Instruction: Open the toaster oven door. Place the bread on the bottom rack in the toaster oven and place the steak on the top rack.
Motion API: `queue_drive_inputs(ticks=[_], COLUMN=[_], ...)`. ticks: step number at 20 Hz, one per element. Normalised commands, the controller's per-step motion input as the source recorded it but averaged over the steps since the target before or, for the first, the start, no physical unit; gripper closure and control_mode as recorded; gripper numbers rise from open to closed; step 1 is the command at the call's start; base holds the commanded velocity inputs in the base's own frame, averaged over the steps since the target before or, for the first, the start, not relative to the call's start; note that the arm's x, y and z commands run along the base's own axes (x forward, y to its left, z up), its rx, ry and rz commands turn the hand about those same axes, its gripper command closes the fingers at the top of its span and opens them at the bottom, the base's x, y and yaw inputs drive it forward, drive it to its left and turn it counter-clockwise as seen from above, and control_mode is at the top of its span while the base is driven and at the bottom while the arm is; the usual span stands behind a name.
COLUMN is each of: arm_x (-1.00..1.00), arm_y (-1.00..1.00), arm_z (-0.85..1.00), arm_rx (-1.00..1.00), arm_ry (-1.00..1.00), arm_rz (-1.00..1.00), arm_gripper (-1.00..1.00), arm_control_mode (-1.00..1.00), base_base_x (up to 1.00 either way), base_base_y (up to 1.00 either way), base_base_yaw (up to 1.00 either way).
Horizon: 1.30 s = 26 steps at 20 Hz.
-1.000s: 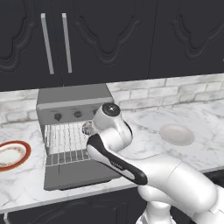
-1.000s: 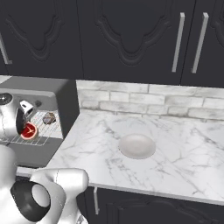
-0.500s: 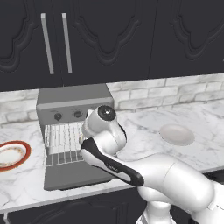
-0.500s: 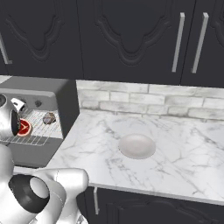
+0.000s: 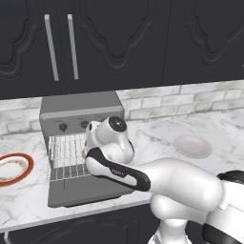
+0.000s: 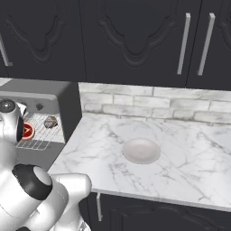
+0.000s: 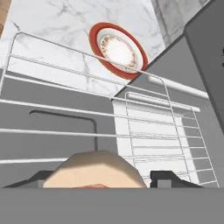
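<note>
Dark cabinets (image 5: 133, 38) with silver bar handles (image 5: 51, 47) above. Pale brick backsplash (image 6: 149, 101) beneath. White marble bench (image 6: 180, 162), grey-veined. Dark lower doors (image 6: 149, 216) under bench edge. Light even.

The toaster oven (image 5: 78, 108) is matt grey with thin bright wire racks (image 5: 69, 152), standing on a smooth veined marble table (image 6: 180, 158) beneath dark matt cabinets (image 6: 131, 36).

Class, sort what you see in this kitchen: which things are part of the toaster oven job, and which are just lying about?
Job:
toaster oven
door, open
racks
steak, held over a rack
bread, on a rack
gripper, steak between its jaws

Lying about:
red-rimmed plate
white bowl
cabinets
</note>
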Motion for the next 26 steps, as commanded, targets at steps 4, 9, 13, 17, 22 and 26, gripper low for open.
queue_drive_inputs(ticks=[4, 9, 13, 17, 22, 26], arm_x=[0.03, 0.02, -0.05, 0.00, -0.01, -0.06], arm_y=[0.18, 0.12, 0.12, 0.03, 0.00, 0.01], arm_z=[-0.18, -0.16, -0.19, -0.05, 0.06, 0.16], arm_rx=[0.00, 0.00, 0.00, 0.00, 0.00, 0.00], arm_ry=[-0.02, -0.02, 0.00, 0.00, -0.04, -0.08], arm_rz=[0.00, 0.00, 0.00, 0.00, 0.00, 0.00], arm_gripper=[1.00, 1.00, -1.00, -1.00, -1.00, -1.00], arm_control_mode=[-1.00, -1.00, -1.00, -1.00, -1.00, -1.00], base_base_x=[0.00, 0.00, 0.00, 0.00, 0.00, 0.00], base_base_y=[0.00, 0.00, 0.00, 0.00, 0.00, 0.00], base_base_yaw=[0.00, 0.00, 0.00, 0.00, 0.00, 0.00])
